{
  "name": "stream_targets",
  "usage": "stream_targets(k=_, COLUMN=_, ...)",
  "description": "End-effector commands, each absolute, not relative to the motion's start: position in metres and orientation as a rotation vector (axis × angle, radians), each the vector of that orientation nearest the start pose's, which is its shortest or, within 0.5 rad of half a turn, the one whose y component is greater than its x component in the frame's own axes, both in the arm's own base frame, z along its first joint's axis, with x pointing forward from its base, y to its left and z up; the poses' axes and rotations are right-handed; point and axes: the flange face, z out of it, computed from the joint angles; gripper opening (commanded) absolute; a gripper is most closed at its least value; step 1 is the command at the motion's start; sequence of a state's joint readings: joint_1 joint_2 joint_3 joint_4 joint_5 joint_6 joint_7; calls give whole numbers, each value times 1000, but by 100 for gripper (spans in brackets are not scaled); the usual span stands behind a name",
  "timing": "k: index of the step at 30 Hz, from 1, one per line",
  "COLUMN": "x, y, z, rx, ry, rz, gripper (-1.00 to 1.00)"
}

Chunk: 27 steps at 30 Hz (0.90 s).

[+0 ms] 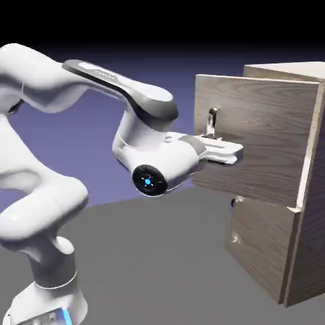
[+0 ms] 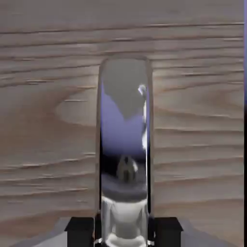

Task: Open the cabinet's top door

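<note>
The light-brown wood-grain cabinet [image 1: 305, 241] stands at the exterior view's right. Its top door [image 1: 266, 108] stands out from the cabinet's front, farther toward the arm than the lower panel [image 1: 263, 244]. A curved metal bar handle [image 1: 212, 119] runs vertically on the door. My gripper [image 1: 221, 145] reaches level from the left and is shut on the lower part of that handle. In the hand view the shiny handle [image 2: 124, 144] fills the middle over the door's wood [image 2: 48, 120], and my gripper [image 2: 124, 230] clamps it between dark fingertips [image 2: 79, 226].
The lower panel carries small knobs [image 1: 235, 203] near its left edge. The white arm's elbow [image 1: 149, 181] hangs left of the door, above the grey table [image 1: 159, 266]. The robot's base [image 1: 44, 298] stands at the lower left.
</note>
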<state>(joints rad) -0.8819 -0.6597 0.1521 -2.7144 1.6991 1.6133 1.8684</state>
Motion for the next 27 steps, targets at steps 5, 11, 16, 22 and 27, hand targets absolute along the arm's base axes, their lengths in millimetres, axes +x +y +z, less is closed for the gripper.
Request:
stream_targets(k=5, x=317, y=-192, z=484, rx=-81, ry=1726, rz=1278, gripper=-100)
stream_targets(k=11, x=316, y=-244, z=484, rx=-256, ry=1752, rz=1419, gripper=-100)
stream_targets(k=16, x=322, y=-282, z=484, rx=-390, ry=1763, rz=1522, gripper=-100)
stream_targets(k=22, x=335, y=-321, z=484, rx=-537, ry=1767, rz=1629, gripper=-100)
stream_targets(k=27, x=348, y=-349, z=484, rx=-650, ry=1765, rz=1707, gripper=-100)
